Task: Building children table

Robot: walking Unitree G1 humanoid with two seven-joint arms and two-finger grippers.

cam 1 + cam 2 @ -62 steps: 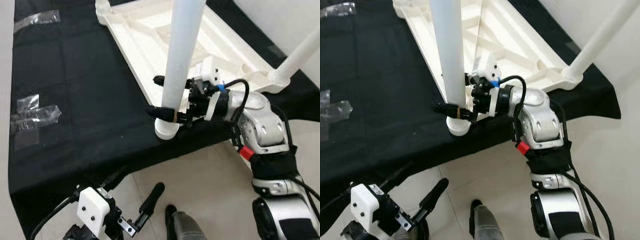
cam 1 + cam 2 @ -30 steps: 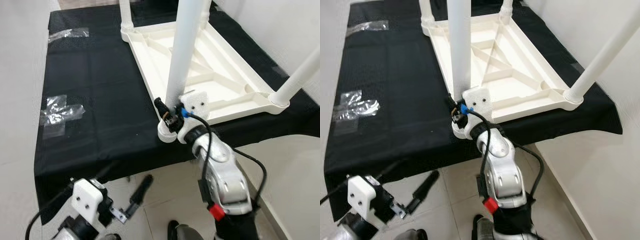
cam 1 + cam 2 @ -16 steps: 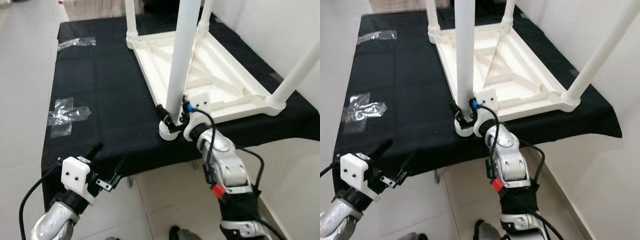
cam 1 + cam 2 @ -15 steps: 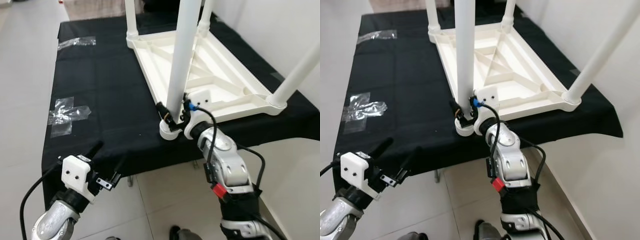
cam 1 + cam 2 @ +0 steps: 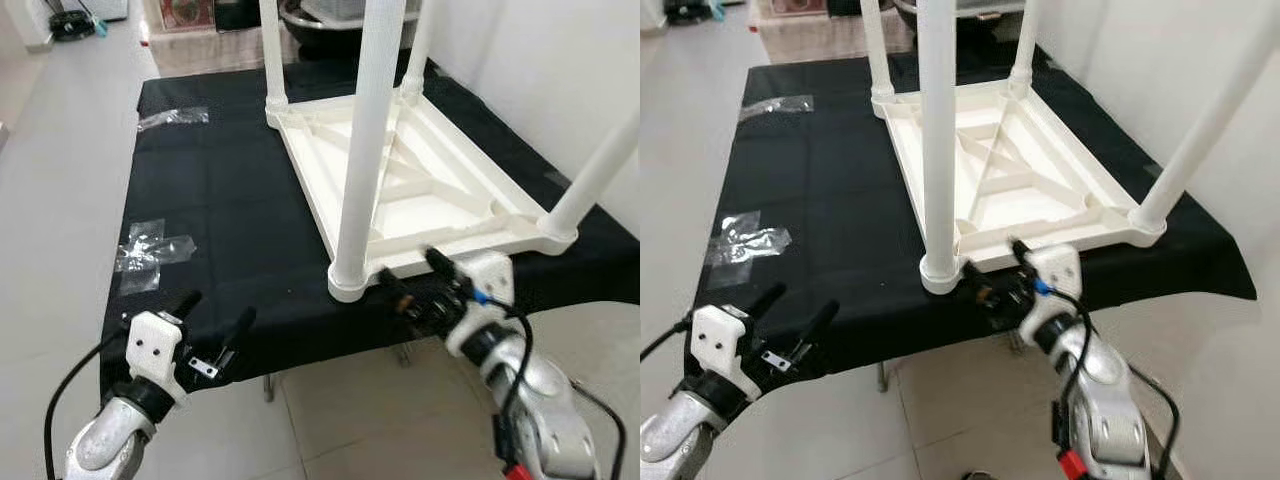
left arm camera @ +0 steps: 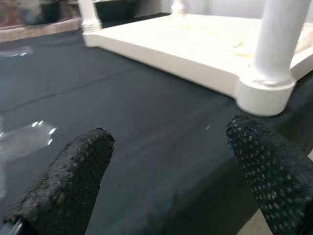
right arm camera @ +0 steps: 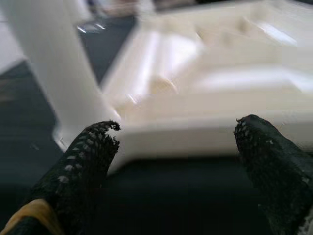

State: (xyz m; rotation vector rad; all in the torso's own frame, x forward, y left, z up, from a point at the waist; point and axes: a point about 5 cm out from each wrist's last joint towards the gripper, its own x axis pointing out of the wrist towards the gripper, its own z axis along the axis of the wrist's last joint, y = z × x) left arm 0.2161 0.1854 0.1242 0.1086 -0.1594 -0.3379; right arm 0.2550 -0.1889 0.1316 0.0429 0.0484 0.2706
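While the white children's table lies upside down on the black-covered desk, legs up, your right tool sits open just beside its near leg; your left tool hangs open at the desk's near edge.

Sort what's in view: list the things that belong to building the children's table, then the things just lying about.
Part of the job:
upturned white tabletop
near leg standing in its corner socket
right gripper, open, beside that socket
left gripper, open, at the cloth's front edge

Just lying about:
black cloth
clear tape scraps
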